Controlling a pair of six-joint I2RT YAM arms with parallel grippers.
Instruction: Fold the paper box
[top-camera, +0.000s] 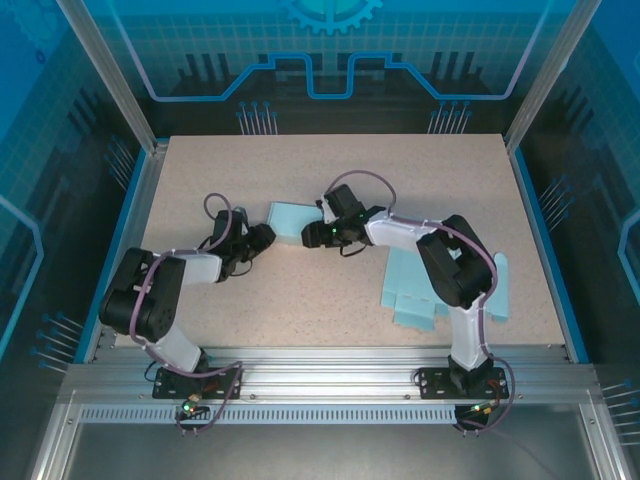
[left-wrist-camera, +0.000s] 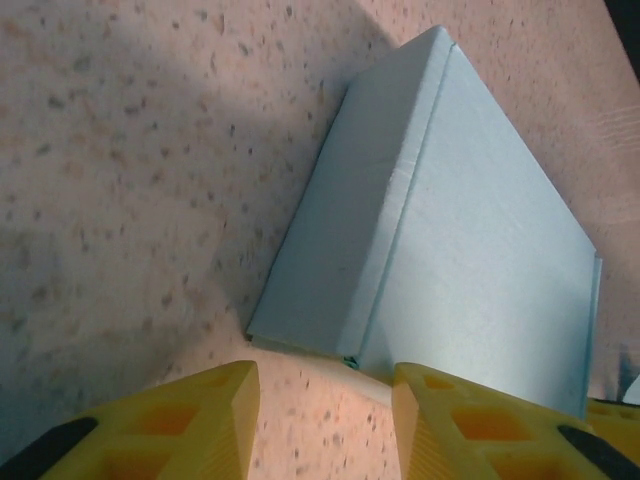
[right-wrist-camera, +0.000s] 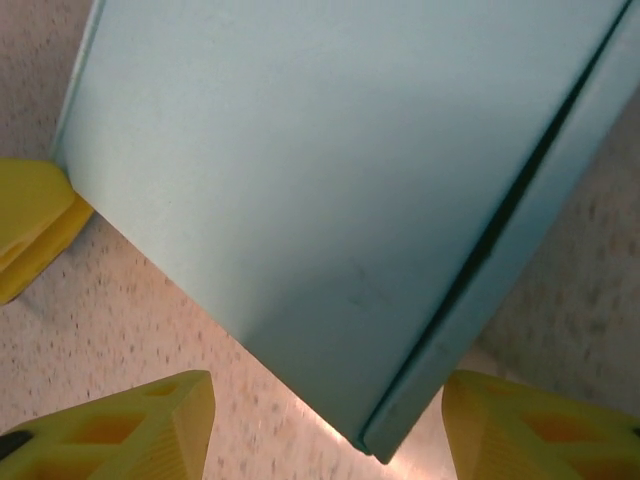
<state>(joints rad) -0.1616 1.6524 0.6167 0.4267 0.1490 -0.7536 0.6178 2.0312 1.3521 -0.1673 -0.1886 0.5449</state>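
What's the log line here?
paper box: on table | left gripper: open, facing box corner | right gripper: open, straddling box corner | flat blanks: right of box

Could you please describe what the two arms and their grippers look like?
The left arm and right arm have bulky black joints joined by white links, with thin purplish cables looping alongside. The gripper fingers are yellow, wedge-shaped, with recessed pockets.

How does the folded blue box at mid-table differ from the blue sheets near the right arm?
The box is folded up, with creased edges and walls; the sheets lie flat and unfolded. The box sits mid-table; the sheets lie nearer the front edge, partly hidden by the right arm. The box is one piece; the sheets seem several, overlapping. Both are pale blue paper.
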